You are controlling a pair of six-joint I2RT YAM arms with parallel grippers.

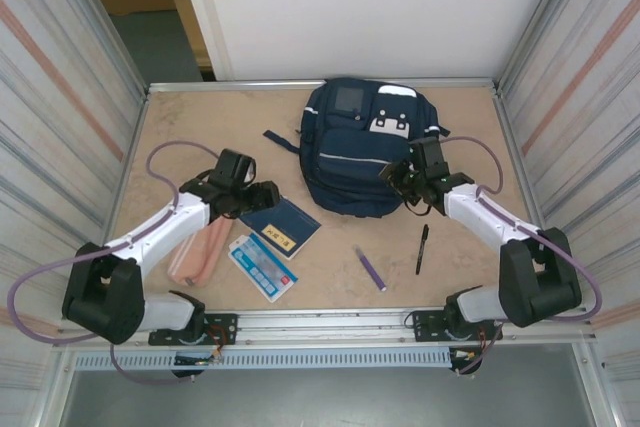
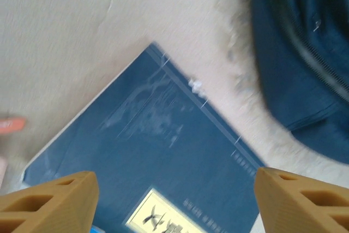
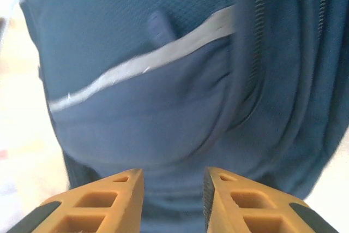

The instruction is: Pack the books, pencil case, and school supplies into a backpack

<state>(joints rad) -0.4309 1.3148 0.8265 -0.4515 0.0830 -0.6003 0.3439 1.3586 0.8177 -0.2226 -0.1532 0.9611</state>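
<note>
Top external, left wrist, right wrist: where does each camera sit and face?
Top external: above and behind the arms, looking down at the table; both show.
Left wrist: on the left hand, facing the thin dark navy book; fingers show.
Right wrist: on the right hand, facing the large navy-blue fabric backpack; fingers show.
All three share the backpack.

One backpack (image 1: 365,147), one navy book (image 1: 283,224), one booklet (image 1: 262,267), one pink pencil case (image 1: 197,250), one black pen (image 1: 422,248), one purple pen (image 1: 370,269).

navy backpack (image 1: 355,169), salmon-pink pencil case (image 1: 196,247), purple pen (image 1: 371,269)
</note>
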